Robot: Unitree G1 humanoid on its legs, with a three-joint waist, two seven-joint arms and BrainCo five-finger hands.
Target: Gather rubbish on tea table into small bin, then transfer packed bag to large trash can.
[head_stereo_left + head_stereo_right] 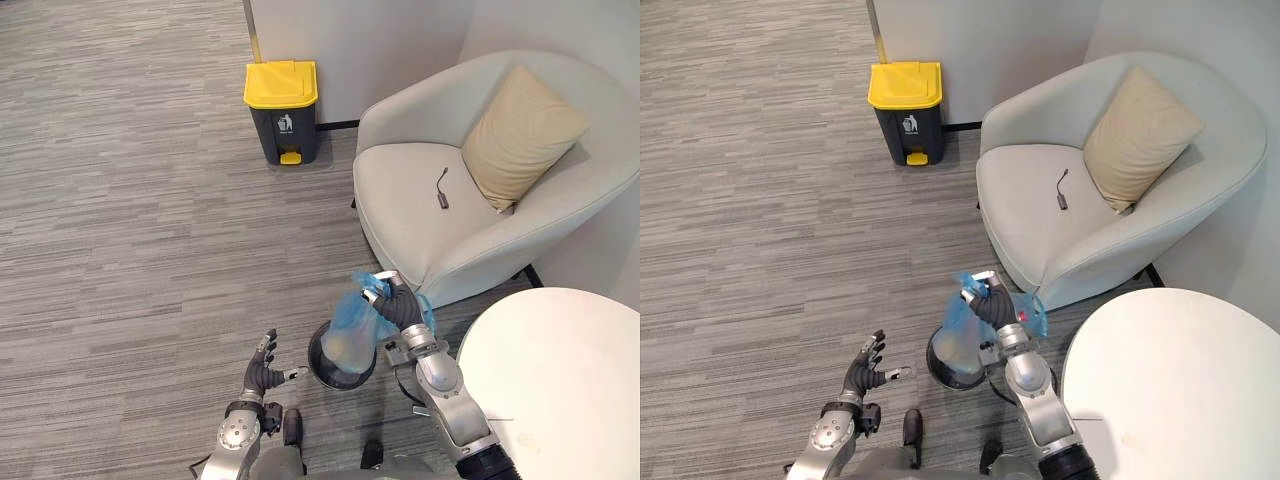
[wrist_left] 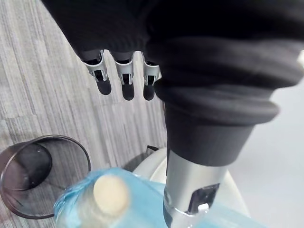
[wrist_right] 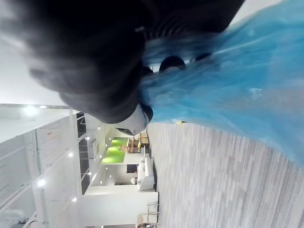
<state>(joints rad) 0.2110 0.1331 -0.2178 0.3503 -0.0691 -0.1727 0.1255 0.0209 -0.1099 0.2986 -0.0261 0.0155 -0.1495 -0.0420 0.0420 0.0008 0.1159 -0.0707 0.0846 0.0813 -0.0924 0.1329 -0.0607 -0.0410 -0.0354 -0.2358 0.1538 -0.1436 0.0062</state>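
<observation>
Left hand (image 1: pixel 262 375), at seven o'clock, hangs empty with loose fingers. Right hand (image 1: pixel 397 305) has its fingers curled round the neck of the blue bag (image 1: pixel 350 335), over the small bin (image 1: pixel 340 383). Thin plastic might slip or tear before reaching the large trash can (image 1: pixel 282 110) at eleven o'clock, whose lid is shut.

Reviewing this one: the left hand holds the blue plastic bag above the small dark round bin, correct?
No: the right hand holds the blue plastic bag above the small dark round bin, as the left eye view shows.

floor (image 1: pixel 120 200) grey carpet | small bin (image 1: pixel 340 383) | yellow-lid can (image 1: pixel 282 110) by wall | armchair (image 1: pixel 420 200) | rnd table (image 1: pixel 560 370)
</observation>
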